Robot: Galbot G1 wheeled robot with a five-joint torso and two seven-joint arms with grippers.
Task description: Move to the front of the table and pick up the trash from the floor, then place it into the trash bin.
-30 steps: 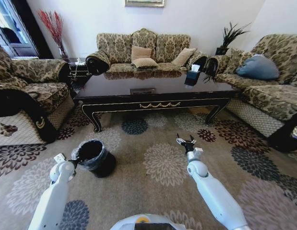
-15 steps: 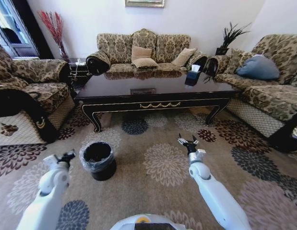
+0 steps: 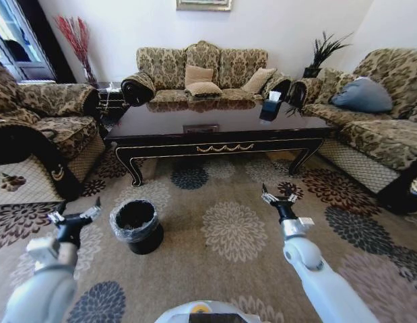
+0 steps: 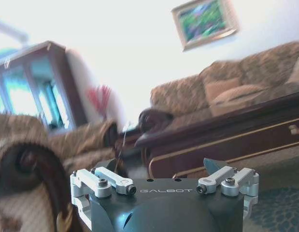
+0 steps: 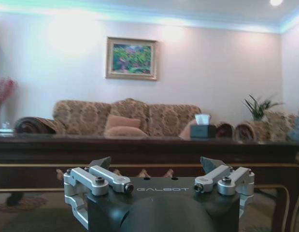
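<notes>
The dark glossy table (image 3: 215, 138) with gold ornament stands ahead, across the patterned carpet floor (image 3: 232, 232). The black trash bin (image 3: 135, 227) with its crinkled liner stands upright on the floor, front left of the table. My left gripper (image 3: 74, 215) is open and hovers left of the bin, apart from it. My right gripper (image 3: 279, 197) is open above the carpet, right of centre. The left wrist view shows the open left gripper (image 4: 163, 169) facing the table (image 4: 236, 135). In the right wrist view the open right gripper (image 5: 156, 164) faces the table's (image 5: 139, 145) front edge. The trash is out of view.
Patterned sofas ring the room: one at the left (image 3: 40, 128), one behind the table (image 3: 201, 74), one at the right (image 3: 376, 114) with a blue cushion. A dark tissue box (image 3: 270, 108) stands on the table. Open carpet lies between me and the table.
My left gripper has swung left, away from the trash bin's rim, and nearer to me. My right gripper has shifted right and slightly nearer. The bin, tilted before, now stands upright.
</notes>
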